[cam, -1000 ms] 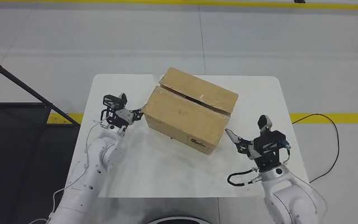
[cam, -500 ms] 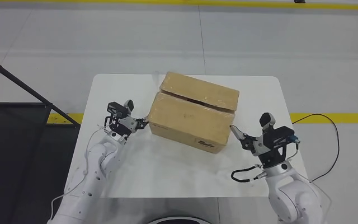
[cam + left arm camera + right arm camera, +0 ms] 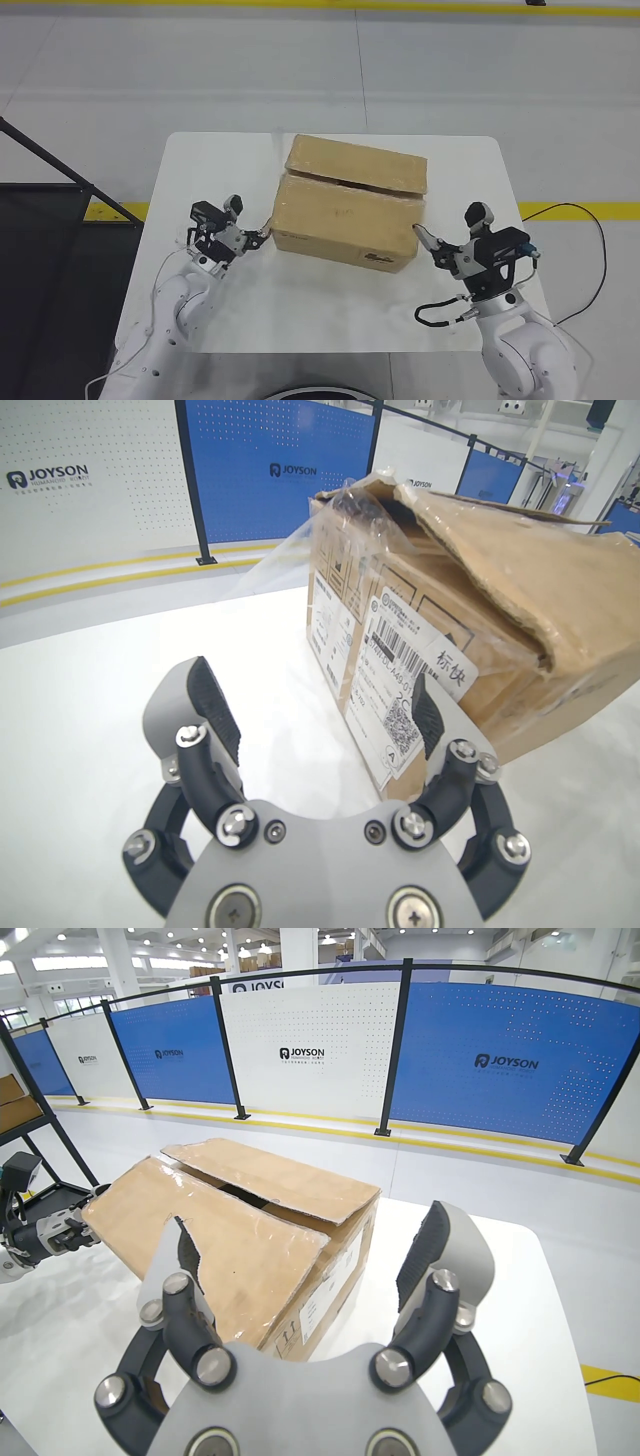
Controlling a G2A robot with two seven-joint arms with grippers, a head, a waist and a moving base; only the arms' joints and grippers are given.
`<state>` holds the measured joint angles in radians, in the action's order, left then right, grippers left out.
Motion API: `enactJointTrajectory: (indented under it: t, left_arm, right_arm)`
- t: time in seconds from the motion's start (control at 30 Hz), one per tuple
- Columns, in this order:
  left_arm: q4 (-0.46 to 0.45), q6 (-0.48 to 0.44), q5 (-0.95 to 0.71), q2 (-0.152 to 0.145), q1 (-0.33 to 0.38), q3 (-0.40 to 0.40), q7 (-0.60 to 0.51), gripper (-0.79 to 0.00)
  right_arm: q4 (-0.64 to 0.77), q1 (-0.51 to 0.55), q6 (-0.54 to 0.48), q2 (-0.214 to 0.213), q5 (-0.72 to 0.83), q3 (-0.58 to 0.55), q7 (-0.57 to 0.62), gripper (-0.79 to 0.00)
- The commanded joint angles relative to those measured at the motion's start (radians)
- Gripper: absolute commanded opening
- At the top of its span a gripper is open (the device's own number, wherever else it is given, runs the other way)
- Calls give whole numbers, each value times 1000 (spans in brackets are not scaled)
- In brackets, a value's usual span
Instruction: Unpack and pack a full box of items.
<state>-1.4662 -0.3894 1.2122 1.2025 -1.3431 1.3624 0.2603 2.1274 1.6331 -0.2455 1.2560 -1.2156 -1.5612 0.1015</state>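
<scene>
Your box is sitting in the middle of the table, flaps loosely closed. The left gripper and right gripper are standing wide open, empty, flanking its ends. You are risking skidding or twisting it if one side pushes harder.

The box is nearly closed, hiding its contents.

Blue-white panels, apparently grey floor.

- A white table with rounded corners is seen from above
- A cardboard box is set near its middle, flaps nearly closed
</scene>
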Motion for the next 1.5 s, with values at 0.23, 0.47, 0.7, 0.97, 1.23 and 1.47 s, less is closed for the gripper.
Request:
enactJointTrajectory:
  t: [0.23,0.47,0.7,0.97,1.23,1.47]
  left_arm:
    - [-68,-88,47,-12,-65,18,24,0]
    - [-107,-127,83,-20,-100,26,23,0]
    - [-121,-27,45,-20,-112,73,34,0]
    - [-124,-11,-30,-21,-87,108,-37,0]
    - [-88,72,106,-20,-50,72,-85,0]
    - [-53,7,109,-15,-25,16,-50,0]
  right_arm:
    - [3,5,-1,-2,-1,1,-3,0]
    - [8,16,-4,-4,-3,2,-11,0]
    - [15,32,-2,-5,-7,1,-18,0]
    - [25,57,5,-7,-10,-10,-28,0]
    - [22,58,6,-9,-3,-17,-28,0]
    - [9,51,3,-10,1,-21,-26,0]
